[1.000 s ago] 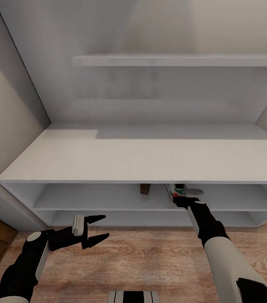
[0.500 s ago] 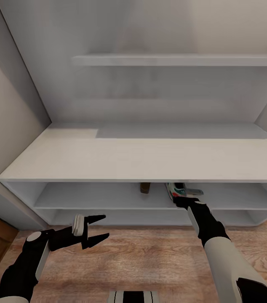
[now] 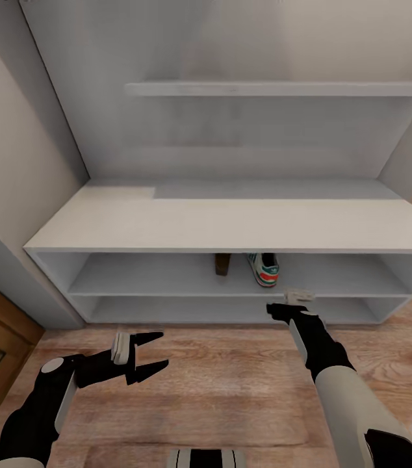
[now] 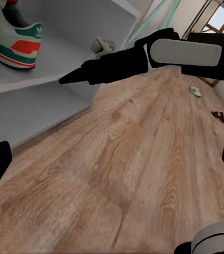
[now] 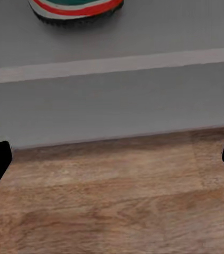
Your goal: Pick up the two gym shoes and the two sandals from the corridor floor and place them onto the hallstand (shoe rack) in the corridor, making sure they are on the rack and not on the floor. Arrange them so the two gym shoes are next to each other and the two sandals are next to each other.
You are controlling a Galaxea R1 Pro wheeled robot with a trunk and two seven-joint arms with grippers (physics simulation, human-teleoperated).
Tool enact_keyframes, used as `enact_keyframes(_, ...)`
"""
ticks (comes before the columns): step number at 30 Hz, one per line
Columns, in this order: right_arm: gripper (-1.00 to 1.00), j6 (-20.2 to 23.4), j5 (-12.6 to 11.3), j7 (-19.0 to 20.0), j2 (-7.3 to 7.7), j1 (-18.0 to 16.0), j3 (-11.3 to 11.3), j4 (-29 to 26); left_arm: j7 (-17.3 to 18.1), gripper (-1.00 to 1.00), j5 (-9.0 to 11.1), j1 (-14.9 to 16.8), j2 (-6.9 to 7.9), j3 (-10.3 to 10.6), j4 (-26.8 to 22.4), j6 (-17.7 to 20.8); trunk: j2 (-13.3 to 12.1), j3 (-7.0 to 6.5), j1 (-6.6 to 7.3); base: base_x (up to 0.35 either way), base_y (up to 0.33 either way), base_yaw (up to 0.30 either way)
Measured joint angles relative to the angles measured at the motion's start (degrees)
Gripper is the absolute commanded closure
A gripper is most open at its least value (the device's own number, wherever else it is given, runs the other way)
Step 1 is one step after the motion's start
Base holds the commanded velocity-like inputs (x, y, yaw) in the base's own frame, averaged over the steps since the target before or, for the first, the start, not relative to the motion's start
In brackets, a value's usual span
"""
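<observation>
On the hallstand (image 3: 232, 227)'s upper low shelf, one gym shoe (image 3: 264, 268) rests just right of a sandal (image 3: 222, 264). Both right gripper (image 3: 288, 304) and left gripper (image 3: 142, 354) hang spread, empty. Next: fetch the shoe (image 4: 195, 91) and sandal (image 4: 218, 116) lying on the floor (image 4: 133, 159) well away from the hallstand.

The hallstand (image 3: 232, 224) is showing a smooth, matt, painted-looking pale grey finish. The corridor floor (image 3: 232, 390) is looking like light brown wood laminate with clear grain and a faint sheen. At one o'clock, a gym shoe (image 3: 264, 268) on the upper low shelf is looking like smooth white leather. The left gripper (image 3: 151, 354) is showing matt black plastic.
</observation>
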State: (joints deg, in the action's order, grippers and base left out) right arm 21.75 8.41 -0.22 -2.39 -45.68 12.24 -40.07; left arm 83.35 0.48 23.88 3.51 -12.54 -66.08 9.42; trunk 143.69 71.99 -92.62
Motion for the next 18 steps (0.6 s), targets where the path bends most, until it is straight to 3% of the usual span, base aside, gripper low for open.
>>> enact_keyframes(8,-1.00,-0.35,-0.07,0.16,0.00,0.36,0.00,0.09,-0.04,-1.00,-0.08,0.00,0.00,0.00,0.03,0.00,0.00,0.00,0.00,-0.339,0.000,0.000)
enact_keyframes(11,-1.00,-0.36,-4.16,0.13,0.00,0.70,0.09,0.65,-0.30,-1.00,-0.08,0.00,0.03,-0.25,0.00,0.00,0.00,0.00,0.02,-0.184,0.000,-0.010)
enact_keyframes(12,-1.00,-0.36,-5.39,0.12,-0.01,0.70,0.11,0.76,-1.38,-1.00,-0.07,0.17,0.08,-1.27,-0.05,0.00,0.00,0.00,0.03,-0.030,0.000,-0.059)
enact_keyframes(14,-1.00,-0.35,-5.60,0.12,0.00,0.71,0.14,0.77,-2.81,-1.00,-0.03,0.22,0.08,-1.78,-0.04,-0.02,0.00,0.00,0.03,-0.015,0.000,-0.149)
enact_keyframes(18,-1.00,-0.34,-5.70,0.12,0.00,0.71,0.08,0.78,-10.69,-1.00,-0.11,0.27,0.01,-2.38,0.04,-0.15,0.00,-0.02,0.04,-0.003,0.000,-0.253)
